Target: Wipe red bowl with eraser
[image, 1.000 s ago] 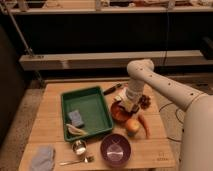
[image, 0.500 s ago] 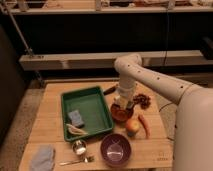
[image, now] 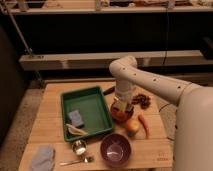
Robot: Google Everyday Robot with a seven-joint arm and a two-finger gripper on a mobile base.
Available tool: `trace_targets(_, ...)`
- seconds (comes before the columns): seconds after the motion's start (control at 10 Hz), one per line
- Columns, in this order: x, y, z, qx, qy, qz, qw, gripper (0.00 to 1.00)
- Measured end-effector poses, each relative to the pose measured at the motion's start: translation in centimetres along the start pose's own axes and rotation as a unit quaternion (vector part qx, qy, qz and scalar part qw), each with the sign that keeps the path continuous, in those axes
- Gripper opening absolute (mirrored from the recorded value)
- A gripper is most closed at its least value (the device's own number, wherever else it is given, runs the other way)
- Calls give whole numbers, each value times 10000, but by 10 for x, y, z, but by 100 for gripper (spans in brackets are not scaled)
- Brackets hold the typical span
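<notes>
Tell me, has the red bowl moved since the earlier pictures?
No. The red bowl stays beside the green tray's right edge, under the claw.

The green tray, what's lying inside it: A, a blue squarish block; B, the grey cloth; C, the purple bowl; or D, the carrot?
A: the blue block lies in the green tray, while the gripper is outside the tray to its right, down over the red bowl.
</notes>
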Motion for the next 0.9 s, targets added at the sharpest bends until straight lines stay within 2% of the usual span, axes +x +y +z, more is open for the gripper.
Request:
trace_targets(0.1, -3, -6, 3, 36, 34, -31, 10000, 20)
trace_targets(0.3, -15, -11, 7, 221, 204, -51, 9995, 20)
trace_targets(0.6, -32, -14, 11, 561, 650, -131, 9962, 20)
trace_targets(0.9, -47, -8, 16, 676, 759, -52, 9948, 20)
